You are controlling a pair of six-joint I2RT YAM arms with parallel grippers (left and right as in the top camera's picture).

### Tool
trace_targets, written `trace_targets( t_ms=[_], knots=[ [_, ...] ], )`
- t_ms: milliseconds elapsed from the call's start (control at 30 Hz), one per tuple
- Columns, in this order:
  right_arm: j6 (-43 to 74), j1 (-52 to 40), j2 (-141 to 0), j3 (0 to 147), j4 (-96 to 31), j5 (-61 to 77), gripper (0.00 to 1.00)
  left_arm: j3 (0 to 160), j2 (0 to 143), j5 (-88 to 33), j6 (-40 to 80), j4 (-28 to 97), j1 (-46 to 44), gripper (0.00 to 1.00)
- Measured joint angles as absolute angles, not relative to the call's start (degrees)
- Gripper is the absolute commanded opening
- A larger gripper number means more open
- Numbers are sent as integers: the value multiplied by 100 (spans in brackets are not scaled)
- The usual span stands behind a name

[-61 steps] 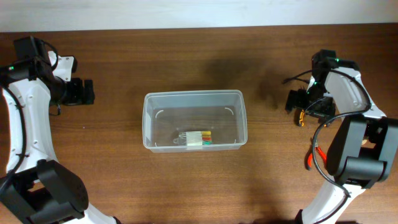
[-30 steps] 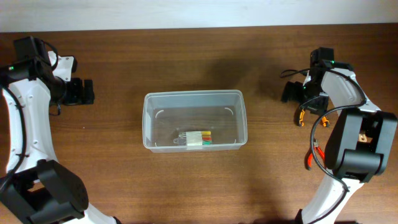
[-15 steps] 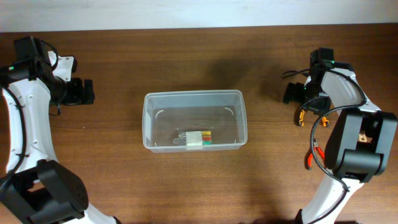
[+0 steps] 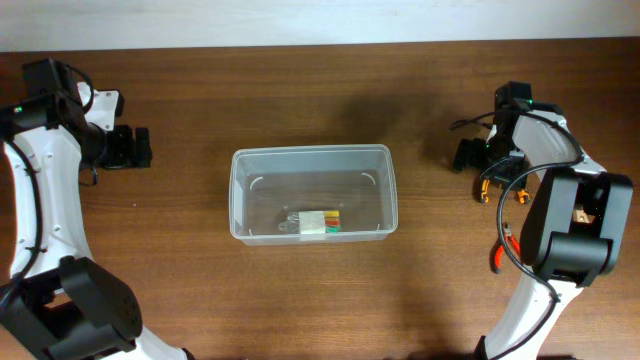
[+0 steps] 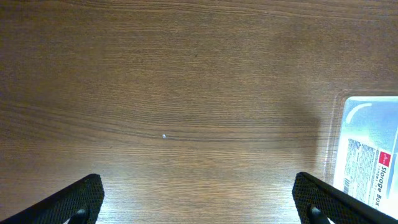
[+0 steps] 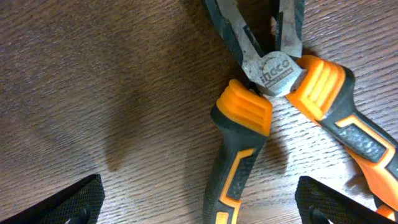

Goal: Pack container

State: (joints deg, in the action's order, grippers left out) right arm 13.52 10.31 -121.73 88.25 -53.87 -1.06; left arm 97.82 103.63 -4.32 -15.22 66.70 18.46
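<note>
The container, a clear plastic tub, stands mid-table with a small case of coloured bits inside near its front wall. Its corner, with a label, shows at the right of the left wrist view. Pliers with orange-and-black handles lie spread open at the far right. In the right wrist view the pliers fill the frame, and one handle lies between the wide-open fingers of my right gripper, untouched by either. My right gripper hovers over them. My left gripper is open over bare wood, holding nothing.
A red-handled tool lies partly under the right arm near the right edge. The table's back edge meets a white wall. Both arm bases stand at the front corners.
My right gripper has shifted slightly back and to the left above the pliers, staying open. The left arm, the container and the case have not moved.
</note>
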Motion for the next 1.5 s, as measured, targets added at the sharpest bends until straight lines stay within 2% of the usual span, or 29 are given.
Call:
trace_targets(
  t_ms=[1500],
  knots=[
    [1284, 1031, -12265, 8827, -5417, -274, 99, 9782, 10363, -432, -1522, 6670, 1846, 99]
  ],
)
